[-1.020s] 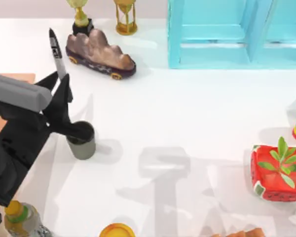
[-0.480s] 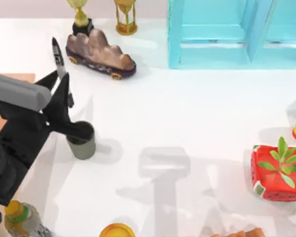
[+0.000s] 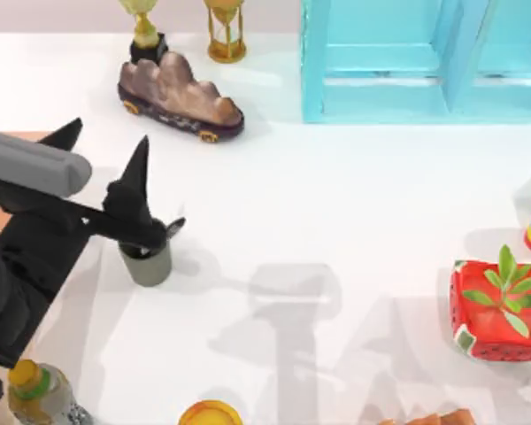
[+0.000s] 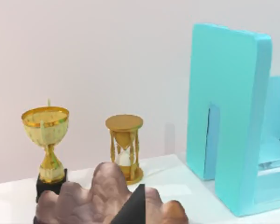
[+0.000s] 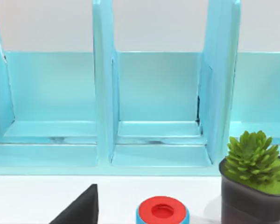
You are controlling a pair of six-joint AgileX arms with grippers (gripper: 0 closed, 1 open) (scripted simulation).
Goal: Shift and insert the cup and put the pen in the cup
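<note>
The dark olive-grey cup (image 3: 149,262) stands upright on the white table at the left. The black pen (image 3: 171,227) sits inside it, its upper end leaning out over the cup's right rim; the rest is hidden by the cup and the arm. My left gripper (image 3: 106,135) hangs open just above and to the left of the cup, one finger (image 3: 138,173) directly over it, holding nothing. One black fingertip (image 4: 133,209) of it shows in the left wrist view. My right arm is parked, its wrist camera facing the cyan shelf (image 5: 154,107).
Behind the cup sit a brown cloud-shaped toy car (image 3: 179,96), a trophy (image 3: 144,31) and an hourglass (image 3: 225,31). The cyan shelf (image 3: 407,62) fills the back right. A red box with leaves (image 3: 500,305) lies at the right, a bottle (image 3: 35,390) and a yellow round-topped object (image 3: 211,414) at the front.
The left gripper, which held the pen upright above the cup, has opened. The pen has dropped into the cup.
</note>
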